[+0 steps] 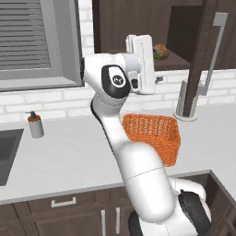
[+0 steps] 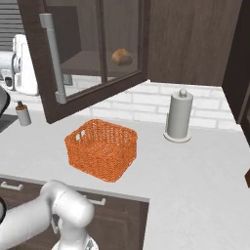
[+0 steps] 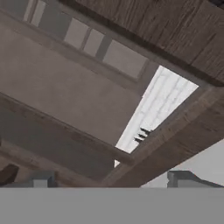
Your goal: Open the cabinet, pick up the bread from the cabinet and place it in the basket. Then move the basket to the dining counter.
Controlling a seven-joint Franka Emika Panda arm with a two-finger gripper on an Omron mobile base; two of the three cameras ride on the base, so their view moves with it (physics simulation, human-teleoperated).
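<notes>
The cabinet (image 1: 138, 23) stands open, its glass-paned door (image 2: 93, 53) swung out over the worktop with its silver bar handle (image 2: 52, 58). The bread (image 1: 160, 51), a small golden-brown roll, lies on the cabinet shelf and shows through the door's glass as the bread (image 2: 121, 57). My hand (image 1: 143, 64) is raised just left of the bread, at shelf height. In the hand view my gripper (image 3: 113, 180) is open with nothing between its fingertips (image 3: 41, 179). The orange basket (image 1: 152, 136) sits on the worktop below the cabinet and is empty. The dining counter is out of view.
A paper towel holder (image 2: 179, 114) stands by the wall right of the basket. A soap dispenser (image 1: 35, 124) stands beside the sink (image 1: 7, 152) at the left. The open door's edge (image 1: 200, 55) hangs over the worktop's right part.
</notes>
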